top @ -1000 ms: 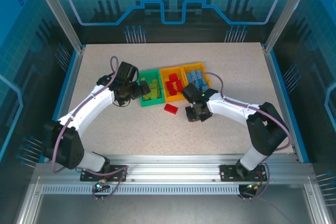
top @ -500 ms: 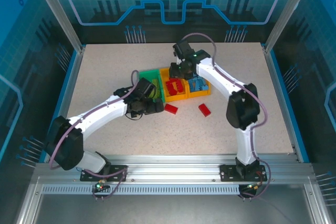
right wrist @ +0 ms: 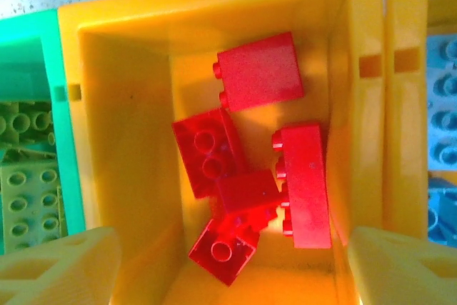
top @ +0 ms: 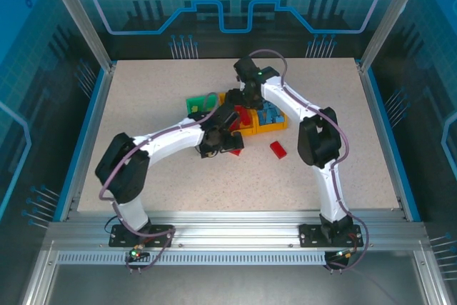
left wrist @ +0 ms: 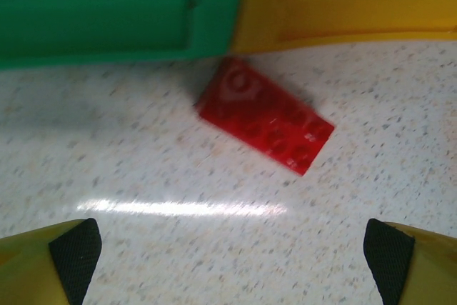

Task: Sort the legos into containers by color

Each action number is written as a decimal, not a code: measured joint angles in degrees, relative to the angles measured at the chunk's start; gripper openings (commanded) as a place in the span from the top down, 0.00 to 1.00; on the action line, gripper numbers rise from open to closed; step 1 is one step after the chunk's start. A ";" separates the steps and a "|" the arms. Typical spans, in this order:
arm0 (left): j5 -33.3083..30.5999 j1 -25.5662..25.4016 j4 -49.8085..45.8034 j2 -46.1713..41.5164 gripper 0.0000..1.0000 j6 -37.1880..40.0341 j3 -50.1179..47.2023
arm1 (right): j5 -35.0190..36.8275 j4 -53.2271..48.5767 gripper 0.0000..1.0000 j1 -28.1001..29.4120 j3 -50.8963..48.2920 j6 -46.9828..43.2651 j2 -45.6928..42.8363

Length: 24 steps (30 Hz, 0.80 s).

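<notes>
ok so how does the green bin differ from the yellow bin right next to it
Colour: the green bin is green, the middle yellow bin orange-yellow. Contents: the green bin holds lime green bricks, the yellow one holds red bricks. Position: the open right gripper hangs over the yellow bin, with the green bin off to one side. Both are open-topped rectangular bins, standing wall to wall.

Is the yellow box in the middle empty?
No. The right wrist view shows several red bricks piled inside the middle yellow bin.
</notes>
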 measured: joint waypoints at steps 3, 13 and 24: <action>-1.97 -0.66 -1.05 5.31 0.01 4.15 5.05 | -0.09 -0.02 0.12 0.50 -4.61 -0.50 -4.59; -4.90 -2.93 1.42 7.91 0.01 13.42 6.43 | 1.36 6.54 0.11 -3.43 -22.27 -1.29 -22.82; -5.38 -0.63 3.65 11.13 0.01 16.50 3.54 | -2.80 3.21 0.07 -21.62 -38.82 -2.03 -47.74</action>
